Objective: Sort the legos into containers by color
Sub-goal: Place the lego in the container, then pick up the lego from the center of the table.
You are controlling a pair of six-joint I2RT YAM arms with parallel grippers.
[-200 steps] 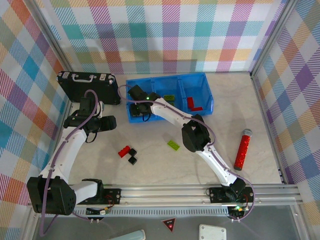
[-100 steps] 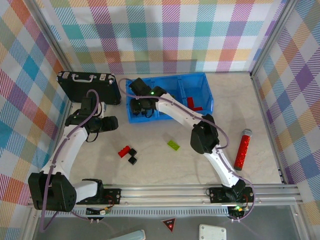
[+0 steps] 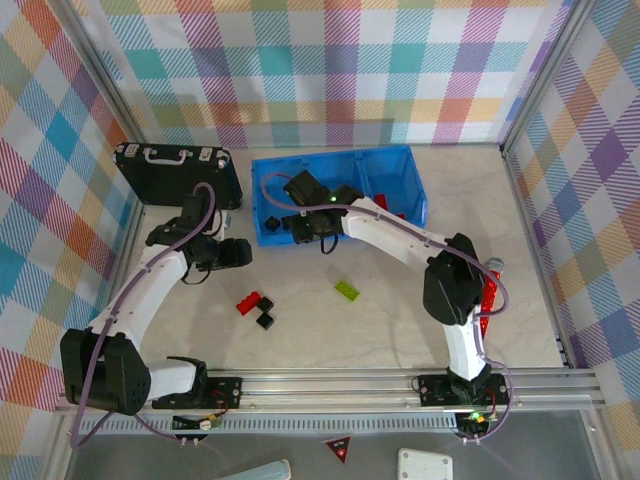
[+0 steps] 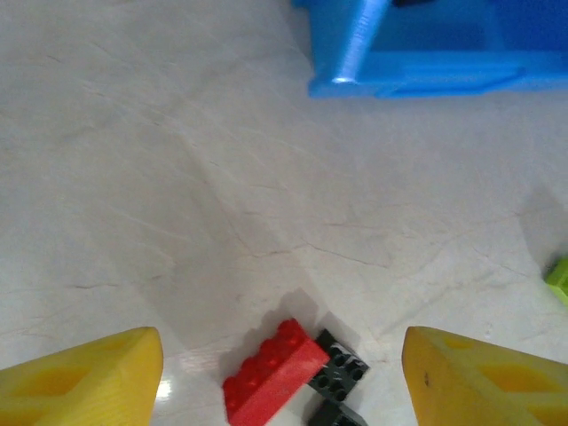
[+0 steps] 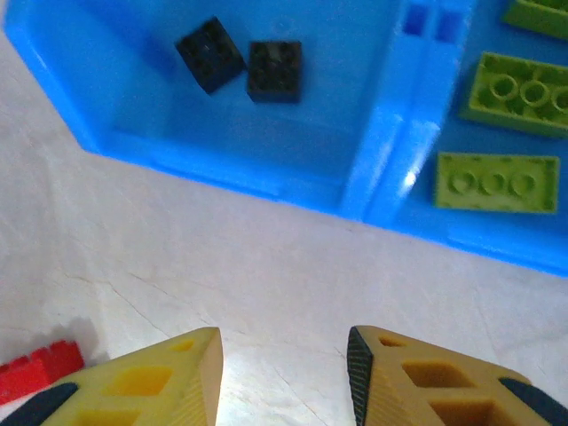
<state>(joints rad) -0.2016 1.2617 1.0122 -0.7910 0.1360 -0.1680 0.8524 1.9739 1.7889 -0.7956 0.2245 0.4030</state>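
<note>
The blue bin (image 3: pixel 408 165) stands at the back of the table. Two black cubes (image 5: pixel 274 69) lie in its left compartment, lime-green bricks (image 5: pixel 497 182) in the middle one, red bricks (image 3: pixel 385 207) in the right one. Loose on the table are a red brick (image 3: pixel 246 302), two black cubes (image 3: pixel 264 321) and a green brick (image 3: pixel 348 290). My left gripper (image 3: pixel 237 252) hangs open above and behind the red brick (image 4: pixel 271 377) and a black cube (image 4: pixel 339 371). My right gripper (image 3: pixel 310 235) is open and empty over the table by the bin's front wall (image 5: pixel 222 173).
A black briefcase (image 3: pixel 175 165) lies left of the bin, close to my left arm. A red glitter tube (image 3: pixel 483 305) lies at the right, partly behind my right arm's elbow. Plaid walls close in the table on three sides.
My right arm has risen and shifted a little right near the bin's front edge, its elbow swinging right. My left gripper has moved right toward the loose bricks and narrowed slightly.
</note>
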